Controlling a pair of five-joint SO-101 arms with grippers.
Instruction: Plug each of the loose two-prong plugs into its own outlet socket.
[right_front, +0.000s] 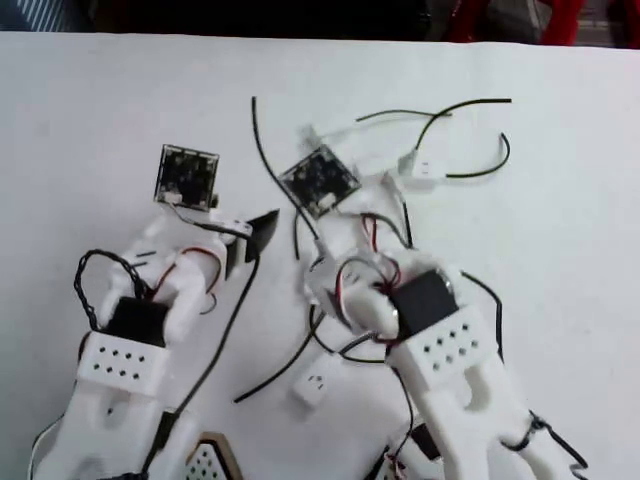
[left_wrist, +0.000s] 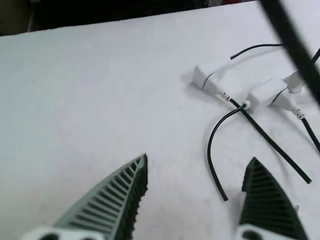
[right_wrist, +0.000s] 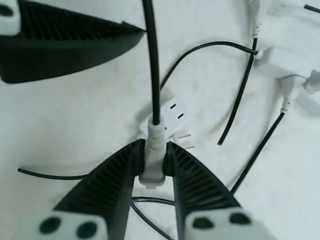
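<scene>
My right gripper (right_wrist: 154, 146) is shut on a white two-prong plug (right_wrist: 152, 132), whose black cord (right_wrist: 151, 60) runs away from it. A white outlet socket (right_wrist: 174, 112) with two slots lies on the table right under that plug; metal prongs (right_wrist: 184, 137) show beside it. My left gripper (left_wrist: 195, 187) hovers open over bare table with nothing between its fingers (left_wrist: 125, 192). Beyond it lie two white plug-and-socket pieces (left_wrist: 207, 77) (left_wrist: 270, 92) with black cords. In the high view the left gripper (right_front: 252, 240) sits just left of the right arm's wrist (right_front: 345, 285).
A white outlet cube (right_front: 313, 384) lies on the table between the two arms. More white connectors (right_front: 420, 166) and loose black cords (right_front: 470, 105) are spread at the back right. The left arm's dark finger (right_wrist: 65, 40) is close to the held cord.
</scene>
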